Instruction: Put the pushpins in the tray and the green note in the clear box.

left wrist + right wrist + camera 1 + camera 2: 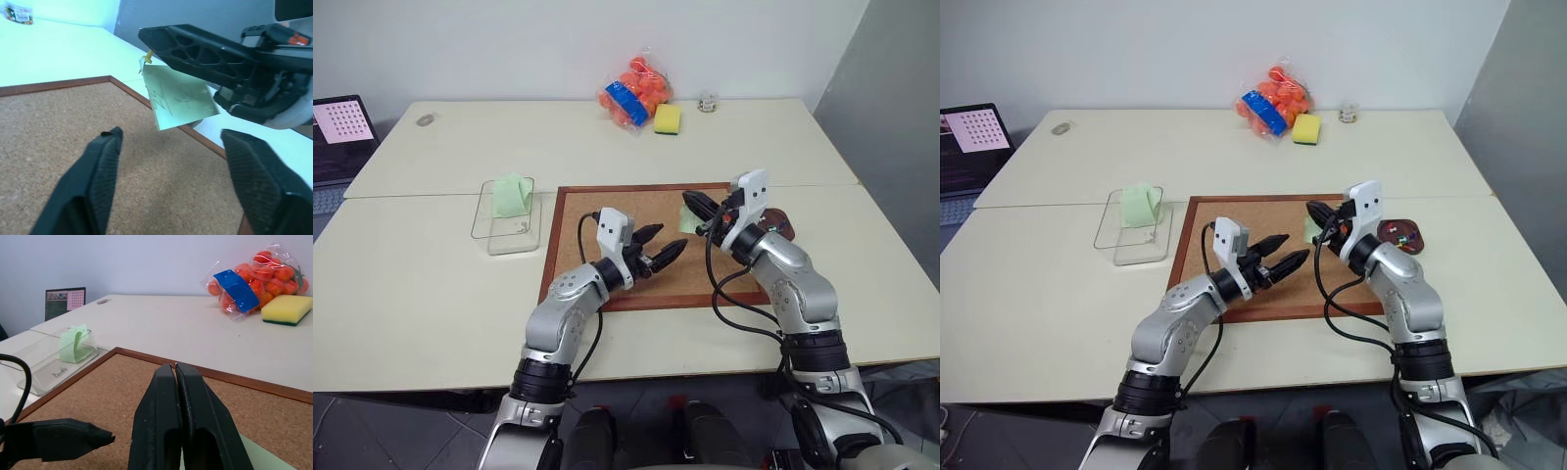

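The corkboard (626,245) lies under both grippers, its near edge partly covered by the left forearm; the clear box (509,217) sits well off to the left gripper's outer side, a mint-green folded sheet (512,195) standing inside it; the tray (1400,235) lies just behind the right wrist, half hidden by it, and the small coloured things in it are too tiny to make out as pushpins.

The left gripper (656,251) reaches level over the board, angled toward the right arm, its two fingers (93,176) spread well apart with nothing between them; the right gripper (698,208) points across toward the left one, raised off the cork, its fingers (166,431) pressed together.

The green note (178,98) hangs from the tip of the right gripper, just ahead of the open left fingers and above the board; it is pierced at one corner by a yellow pushpin (148,55); whether the shut fingers pinch the pin or the paper cannot be told, since the fingers hide the point of contact.
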You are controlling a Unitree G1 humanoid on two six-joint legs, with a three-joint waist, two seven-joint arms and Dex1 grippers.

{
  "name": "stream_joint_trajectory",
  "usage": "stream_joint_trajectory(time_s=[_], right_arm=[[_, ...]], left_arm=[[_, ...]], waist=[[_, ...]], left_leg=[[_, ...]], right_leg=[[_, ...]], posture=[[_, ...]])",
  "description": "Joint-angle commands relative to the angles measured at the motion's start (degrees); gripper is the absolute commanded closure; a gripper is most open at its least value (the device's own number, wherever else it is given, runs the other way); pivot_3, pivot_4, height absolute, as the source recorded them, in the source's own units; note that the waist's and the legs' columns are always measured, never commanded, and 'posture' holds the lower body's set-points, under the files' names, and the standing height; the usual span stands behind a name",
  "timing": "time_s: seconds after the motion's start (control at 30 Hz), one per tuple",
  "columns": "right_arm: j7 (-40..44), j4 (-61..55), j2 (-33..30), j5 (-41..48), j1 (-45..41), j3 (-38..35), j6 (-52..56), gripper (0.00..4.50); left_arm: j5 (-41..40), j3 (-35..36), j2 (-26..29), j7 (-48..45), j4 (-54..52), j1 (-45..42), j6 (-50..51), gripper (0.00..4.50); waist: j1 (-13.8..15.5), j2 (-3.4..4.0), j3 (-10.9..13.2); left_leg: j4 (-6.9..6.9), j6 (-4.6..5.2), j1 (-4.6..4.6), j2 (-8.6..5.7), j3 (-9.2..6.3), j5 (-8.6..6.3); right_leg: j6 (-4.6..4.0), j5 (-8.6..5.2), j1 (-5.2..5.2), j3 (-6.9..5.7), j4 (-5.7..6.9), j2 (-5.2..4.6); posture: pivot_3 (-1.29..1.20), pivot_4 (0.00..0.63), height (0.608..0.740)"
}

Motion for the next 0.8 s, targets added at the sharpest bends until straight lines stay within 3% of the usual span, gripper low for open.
stream_joint_trajectory(time_s=[0.03,0.3,0.8], right_arm=[[0.70,-5.09,0.35,3.66,0.16,-0.68,2.69,4.50],[0.20,-8.18,1.09,5.65,1.31,0.21,5.52,4.50],[0.07,-8.00,0.88,5.47,2.00,1.13,5.50,4.50]], left_arm=[[-0.05,-0.27,-1.26,0.37,1.07,-2.20,-1.77,0.90],[-0.73,0.41,-2.57,0.50,3.95,-4.03,-2.57,0.90],[-3.79,1.33,-2.94,-0.08,2.69,-3.60,-0.58,3.76]], waist=[[0.00,0.00,0.00],[-0.04,0.00,0.00],[-0.04,0.00,0.00]], left_leg=[[0.00,0.00,0.00,0.00,0.00,0.00],[0.00,0.00,0.00,0.01,-0.01,0.00],[0.00,0.00,-0.01,0.01,-0.01,0.00]], right_leg=[[0.00,0.00,0.00,0.00,-0.01,0.00],[0.08,-0.05,0.00,-0.01,-0.01,0.02],[0.09,-0.05,0.00,-0.01,-0.03,0.03]], posture=[[0.00,0.150,0.740],[0.00,0.150,0.740],[0.00,0.150,0.740]])
